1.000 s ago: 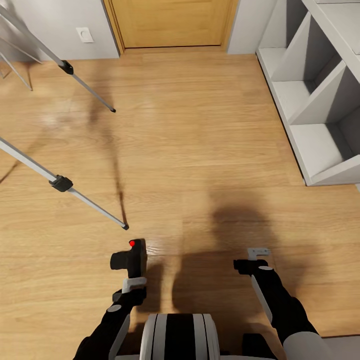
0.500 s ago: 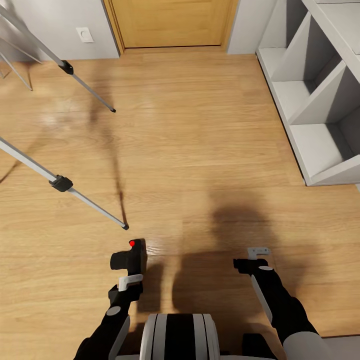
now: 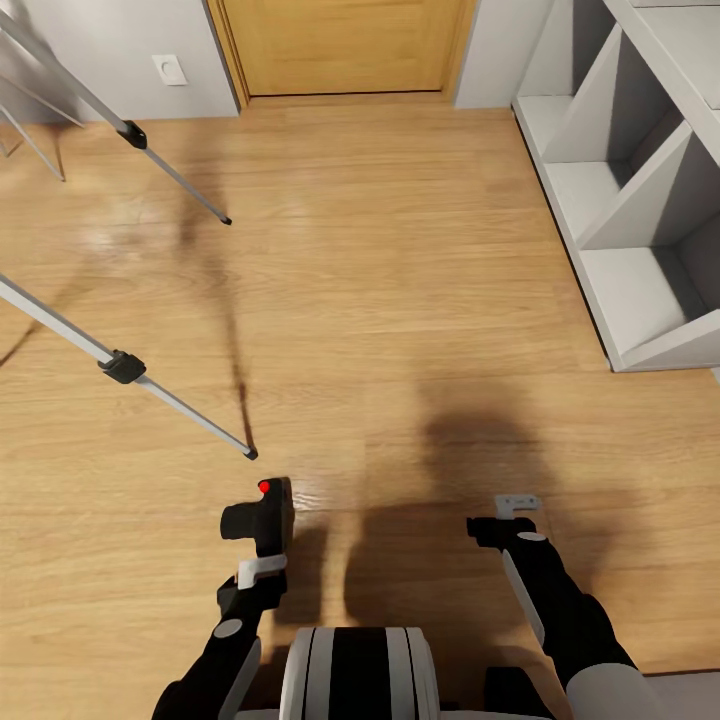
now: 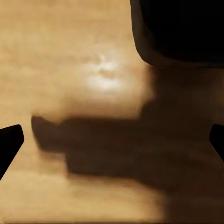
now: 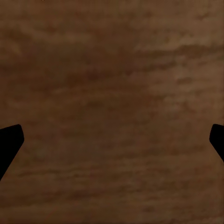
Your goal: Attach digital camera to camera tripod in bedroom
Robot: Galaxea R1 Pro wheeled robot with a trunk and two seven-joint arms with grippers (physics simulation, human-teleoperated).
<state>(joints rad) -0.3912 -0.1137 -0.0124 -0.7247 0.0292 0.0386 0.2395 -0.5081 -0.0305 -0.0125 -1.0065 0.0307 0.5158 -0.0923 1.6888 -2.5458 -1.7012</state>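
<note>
The black digital camera (image 3: 258,520), red dot on top, stands on the wood floor just ahead of my left gripper (image 3: 262,571). In the left wrist view the camera (image 4: 182,28) is a dark bulk off to one side, outside the wide-apart fingertips (image 4: 9,144), so the left gripper (image 4: 112,144) is open and holds nothing. Two slim silver legs of the camera tripod (image 3: 175,405) with black joints slant in from the left; one foot rests close to the camera. My right gripper (image 3: 517,507) hangs open over shadowed floor (image 5: 112,93), nothing between its fingertips (image 5: 9,144).
White cube shelves (image 3: 640,200) line the right side. An oak door (image 3: 340,45) closes the far wall, with a wall socket (image 3: 169,69) beside it. Thin grey rods (image 3: 30,140) stand at the far left. Wood floor spreads between tripod and shelves.
My left gripper has shifted slightly left and back from the camera. The camera, tripod and right arm have not moved.
</note>
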